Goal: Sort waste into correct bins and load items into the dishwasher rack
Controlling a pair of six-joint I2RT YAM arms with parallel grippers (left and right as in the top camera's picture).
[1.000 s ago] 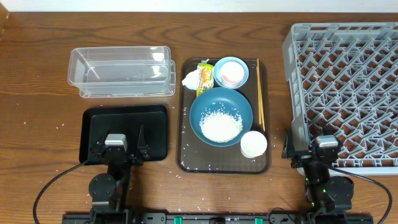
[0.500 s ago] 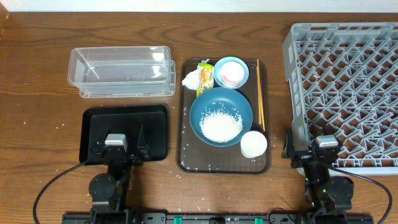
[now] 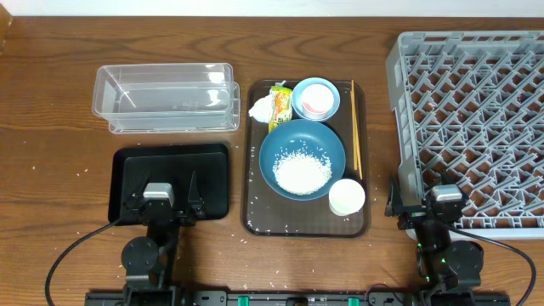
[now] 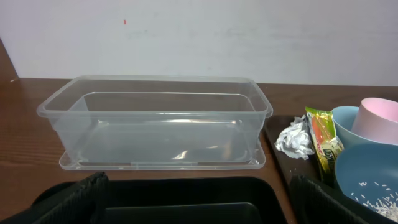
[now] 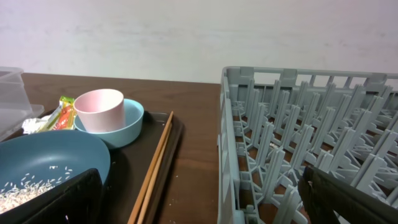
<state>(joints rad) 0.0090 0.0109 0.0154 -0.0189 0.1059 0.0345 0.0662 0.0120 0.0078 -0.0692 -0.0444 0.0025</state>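
On the brown serving tray (image 3: 253,212) sit a large blue bowl (image 3: 303,159) holding white rice (image 3: 303,174), a small light-blue bowl (image 3: 315,99) with a pink cup in it, a white cup (image 3: 347,197), wooden chopsticks (image 3: 355,127), a yellow-green wrapper (image 3: 280,106) and a crumpled tissue (image 3: 259,108). The clear tub (image 3: 164,98) stands back left, the black tray (image 3: 170,183) front left, the grey rack (image 3: 472,119) right. My left gripper (image 3: 159,200) is open and empty over the black tray. My right gripper (image 3: 442,204) is open and empty at the rack's near-left corner.
Loose rice grains are scattered on the wooden table around both trays. The rack's left wall (image 5: 227,143) stands close beside the serving tray's right edge. A white wall runs along the back of the table.
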